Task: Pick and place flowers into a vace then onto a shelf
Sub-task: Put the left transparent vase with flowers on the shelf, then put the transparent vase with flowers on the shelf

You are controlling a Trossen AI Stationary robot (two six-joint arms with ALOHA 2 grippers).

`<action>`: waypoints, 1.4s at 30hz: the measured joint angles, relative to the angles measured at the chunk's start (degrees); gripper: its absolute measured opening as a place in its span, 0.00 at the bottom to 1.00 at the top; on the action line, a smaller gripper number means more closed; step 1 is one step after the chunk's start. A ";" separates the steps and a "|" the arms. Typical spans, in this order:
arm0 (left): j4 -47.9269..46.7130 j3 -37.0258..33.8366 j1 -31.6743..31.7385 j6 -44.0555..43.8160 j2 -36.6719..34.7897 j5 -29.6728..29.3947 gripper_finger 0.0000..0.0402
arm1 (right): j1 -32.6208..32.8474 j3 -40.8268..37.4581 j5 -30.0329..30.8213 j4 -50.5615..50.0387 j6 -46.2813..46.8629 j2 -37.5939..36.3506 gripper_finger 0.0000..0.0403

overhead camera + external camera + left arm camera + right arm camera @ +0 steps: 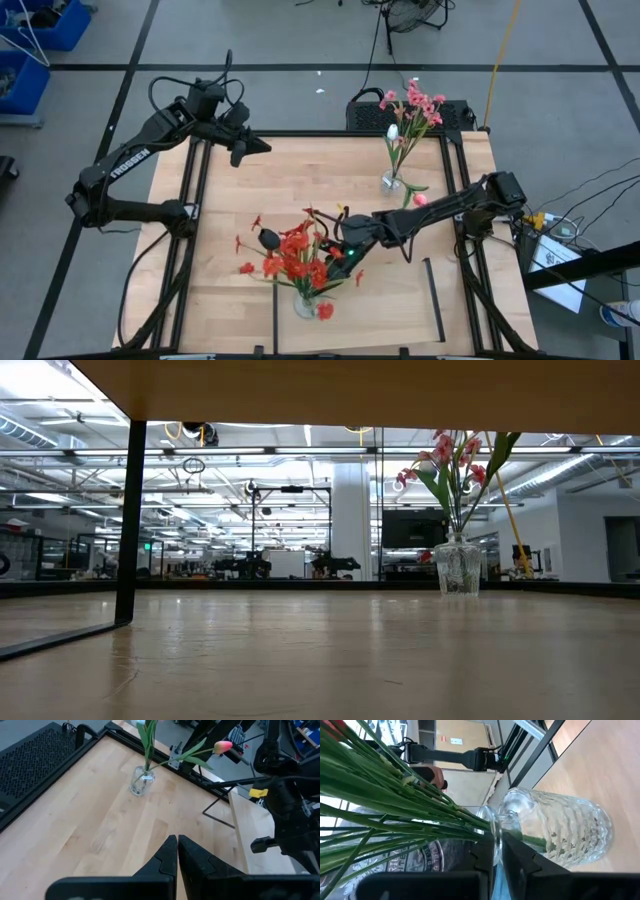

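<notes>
A clear ribbed glass vase (560,832) of red blossom sprays (297,258) sits at the left end of the low light-wood shelf (390,310), near the table's near edge. My right gripper (497,847) reaches it from the far right and is shut on it. In the high view the sprays hide its fingertips. A second glass vase (393,182) stands on its base far right on the table, holding pink sprays (420,103), a white tulip bud (392,131) and a pink-red tulip bud (420,200). My left gripper (265,147) hangs shut over the far left of the table. My right gripper pinches the red-flower vase at its rim (496,827). One finger (482,857) is on the mouth side where the stems leave, the other finger (520,857) outside the neck. It comes slanting down from the far right. Whether the base rests on the shelf I cannot tell.
Thin black rails (437,300) stand at the shelf's short sides, one (275,322) close beside the held vase. In the low view the shelf's underside (400,390) spans the top. Bare tabletop (290,190) lies between the vases. A person's printed shirt (420,857) shows beyond the table.
</notes>
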 joint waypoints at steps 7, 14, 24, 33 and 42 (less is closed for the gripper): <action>-0.01 0.00 0.04 0.19 0.00 0.00 0.05 | -0.02 -0.07 0.01 0.58 -0.02 0.02 0.17; -0.01 0.00 0.04 0.17 0.00 0.00 0.05 | -0.02 -0.11 0.10 0.55 -0.18 0.04 0.32; -0.01 0.00 0.04 0.14 0.00 0.00 0.05 | -0.04 -0.17 0.13 1.13 -0.20 -0.24 0.43; -0.01 0.00 0.04 0.91 0.00 0.00 0.05 | -0.94 -0.20 -1.00 4.40 0.06 -0.28 0.47; -0.01 0.00 0.04 1.87 0.00 -0.01 0.05 | -1.49 -0.20 -4.24 4.29 0.10 -0.33 0.47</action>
